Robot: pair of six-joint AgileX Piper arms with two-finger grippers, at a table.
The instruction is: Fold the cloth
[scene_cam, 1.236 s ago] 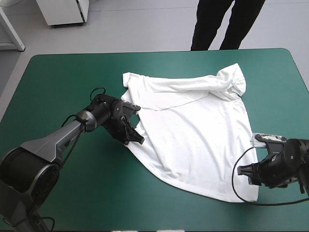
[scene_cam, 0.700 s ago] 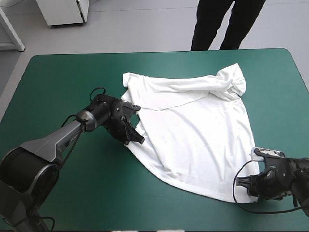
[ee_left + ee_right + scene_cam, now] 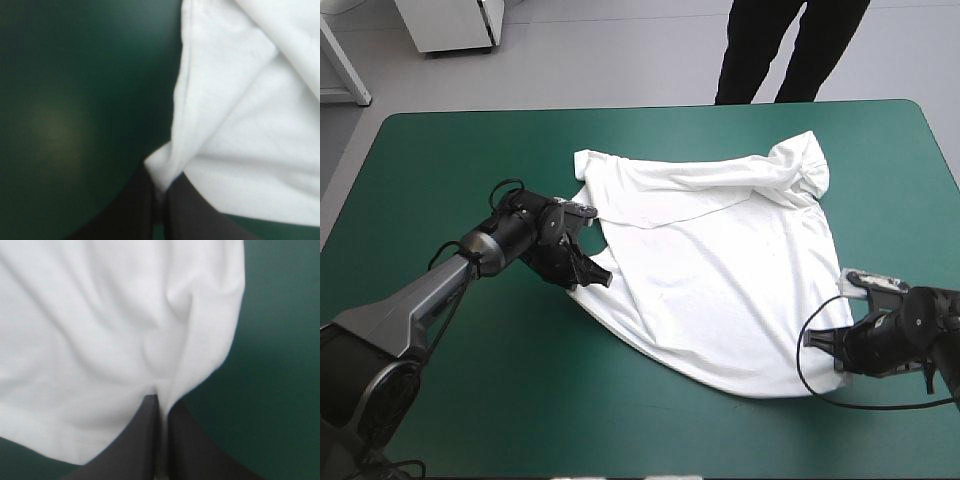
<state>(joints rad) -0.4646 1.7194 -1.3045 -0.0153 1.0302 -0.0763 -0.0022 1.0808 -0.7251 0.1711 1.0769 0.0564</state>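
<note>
Lying spread on the teal-green cover [image 3: 450,160], the T-shirt [image 3: 720,260] stretches between the two grippers. The left gripper [image 3: 597,276] is all but closed, pinching a white side edge. The right gripper [image 3: 818,341] likewise clamps a hem corner, with bare cover beside each.

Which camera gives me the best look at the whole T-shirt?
The high view: the T-shirt lies spread on the teal-green table, nearly its whole outline visible. The left wrist view shows only an edge pinched in the left tool; the right wrist view shows only an edge in the right tool.
</note>
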